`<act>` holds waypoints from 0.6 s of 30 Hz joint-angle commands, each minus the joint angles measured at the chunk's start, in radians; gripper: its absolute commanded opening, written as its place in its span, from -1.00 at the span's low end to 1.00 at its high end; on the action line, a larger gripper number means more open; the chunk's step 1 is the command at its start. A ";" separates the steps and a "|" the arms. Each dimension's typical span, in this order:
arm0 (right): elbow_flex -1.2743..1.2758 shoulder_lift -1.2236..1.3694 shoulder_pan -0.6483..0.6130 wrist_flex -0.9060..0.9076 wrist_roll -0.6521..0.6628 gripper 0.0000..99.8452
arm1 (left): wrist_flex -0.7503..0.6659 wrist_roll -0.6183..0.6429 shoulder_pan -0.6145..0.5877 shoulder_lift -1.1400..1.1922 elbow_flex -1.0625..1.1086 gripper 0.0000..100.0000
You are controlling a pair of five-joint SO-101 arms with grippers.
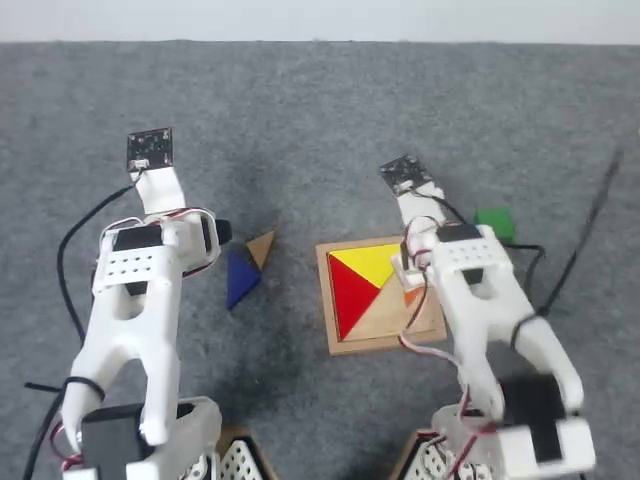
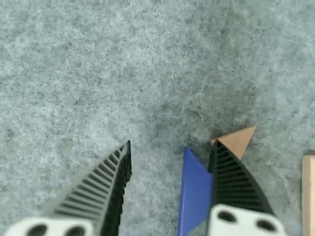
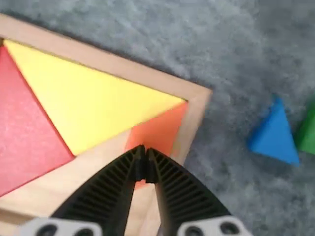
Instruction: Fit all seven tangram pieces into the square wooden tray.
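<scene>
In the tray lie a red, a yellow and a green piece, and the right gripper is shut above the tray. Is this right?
Not fully. The third piece in the tray is the orange piece, not a green one, as the right wrist view shows. The green piece lies outside the tray on the mat. The rest is right.

- The right pincer (image 3: 145, 150) has its jaws pressed together, tips over the orange piece (image 3: 160, 130) in a corner of the tray (image 3: 197, 105).
- The yellow triangle (image 3: 93, 105) lies against the red triangle (image 3: 24, 132) inside the tray.
- A blue triangle (image 3: 273, 135) sits just beside a green piece (image 3: 307, 132) on the grey counter (image 3: 236, 44), outside the tray.
</scene>
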 commanded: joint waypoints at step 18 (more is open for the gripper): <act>-0.018 -0.177 0.303 0.097 0.031 -0.69 | 0.060 -0.092 0.305 -0.038 -0.021 -0.51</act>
